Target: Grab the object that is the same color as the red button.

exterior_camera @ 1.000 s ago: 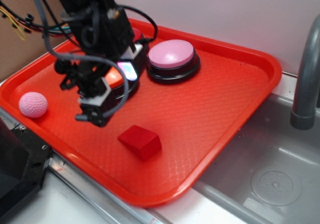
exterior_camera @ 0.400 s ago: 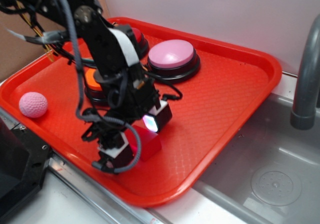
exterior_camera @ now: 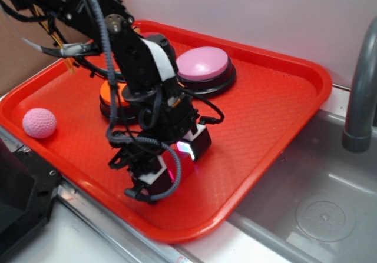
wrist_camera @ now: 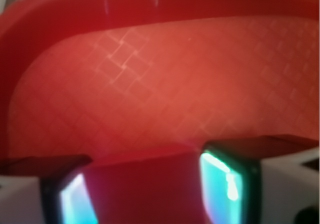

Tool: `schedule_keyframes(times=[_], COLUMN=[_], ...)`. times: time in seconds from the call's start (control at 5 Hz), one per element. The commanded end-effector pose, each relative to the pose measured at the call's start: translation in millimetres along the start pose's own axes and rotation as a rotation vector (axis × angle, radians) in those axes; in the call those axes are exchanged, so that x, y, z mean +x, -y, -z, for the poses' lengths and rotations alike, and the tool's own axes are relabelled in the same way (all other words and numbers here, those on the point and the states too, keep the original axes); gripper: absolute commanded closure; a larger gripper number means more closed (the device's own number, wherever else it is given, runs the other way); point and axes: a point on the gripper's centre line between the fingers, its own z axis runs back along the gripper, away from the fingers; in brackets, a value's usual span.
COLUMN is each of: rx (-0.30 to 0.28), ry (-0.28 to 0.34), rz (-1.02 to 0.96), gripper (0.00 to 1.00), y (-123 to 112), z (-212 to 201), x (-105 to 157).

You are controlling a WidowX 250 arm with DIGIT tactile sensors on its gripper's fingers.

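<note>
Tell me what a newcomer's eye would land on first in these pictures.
The black arm dominates, bent low over the near part of the big red tray, its pincer down at the tray floor. In the wrist view, a red block sits between the glowing fingers; whether they press on it is unclear. Next come the pink-domed button at the tray's far side and the pink dimpled ball at its left edge.

A red block [wrist_camera: 145, 189] is framed between two glowing fingertips [wrist_camera: 227, 181] above the red tray [wrist_camera: 165, 88].
</note>
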Motion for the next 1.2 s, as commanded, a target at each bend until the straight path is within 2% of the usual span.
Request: schedule_keyframes(times=[0.0, 0.4, 0.6, 0.8, 1.0], rx=[-0.002, 0.024, 0.117, 0.171, 0.254], ry=[-0.052, -0.014, -0.033, -0.005, 0.019], rz=[-0.171, -0.621, -0.859, -1.103, -1.340], gripper=[1.00, 1.00, 1.00, 1.00, 1.00], y=[-5, -27, -36, -43, -42], z=[-9, -83, -128, -174, -197], x=[-6, -22, -30, -39, -43])
